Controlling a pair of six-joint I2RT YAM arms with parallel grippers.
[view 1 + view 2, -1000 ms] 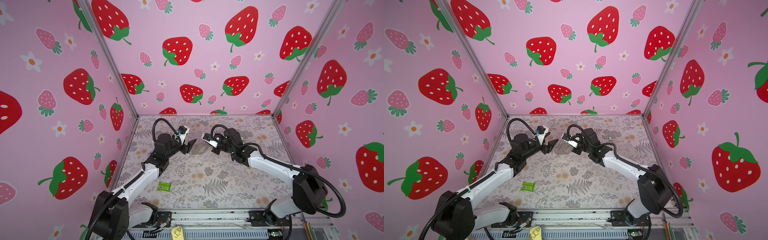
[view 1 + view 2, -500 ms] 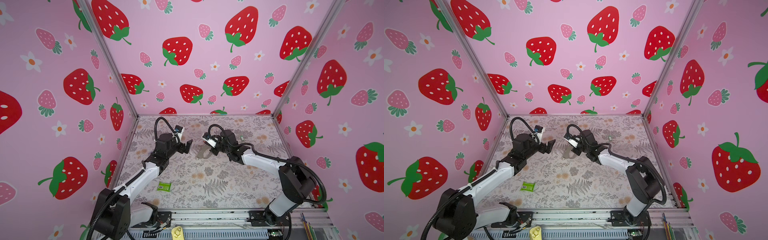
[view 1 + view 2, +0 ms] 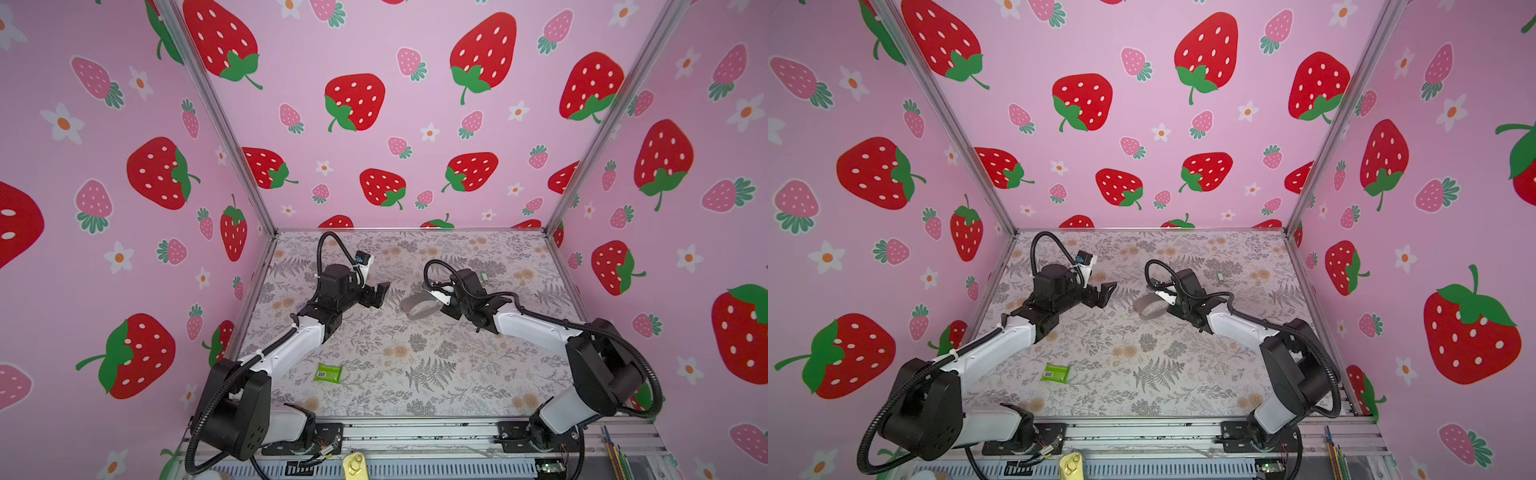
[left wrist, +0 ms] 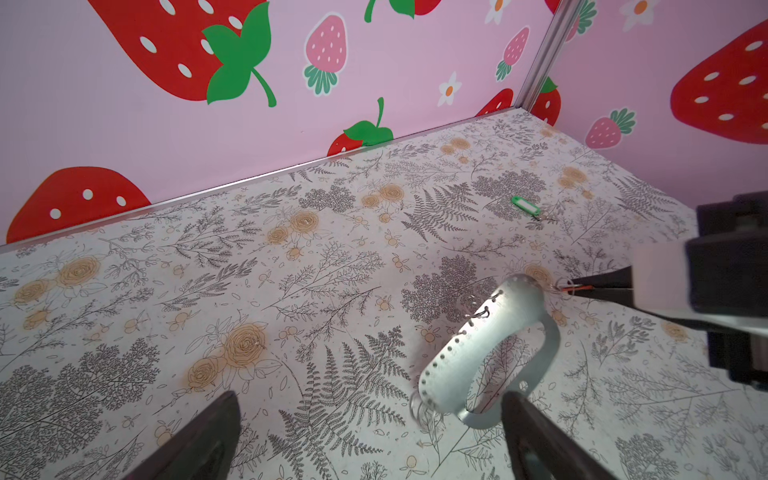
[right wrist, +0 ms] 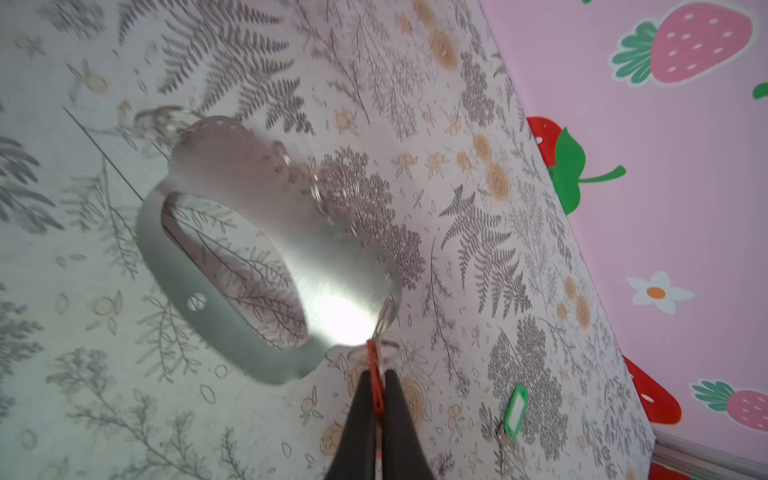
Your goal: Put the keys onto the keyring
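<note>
Red-orange plastic is about all I can see of the key (image 5: 372, 361) I'm holding. My right gripper (image 5: 377, 376) is pinched tight on it edge-on, so most of the tag is buried between the fingers. That arm stretches low toward mid-table (image 3: 415, 374), its tip right at the keyring (image 4: 478, 345). My left arm reaches in from the near side. The left gripper (image 3: 379, 296) has its jaws spread wide just beside the loop, not touching it. The green key (image 4: 525, 206) lies flat behind my right wrist, well apart. Everything's blurry at the small rings, so I honestly can't tell if the key's ring is threaded on.
</note>
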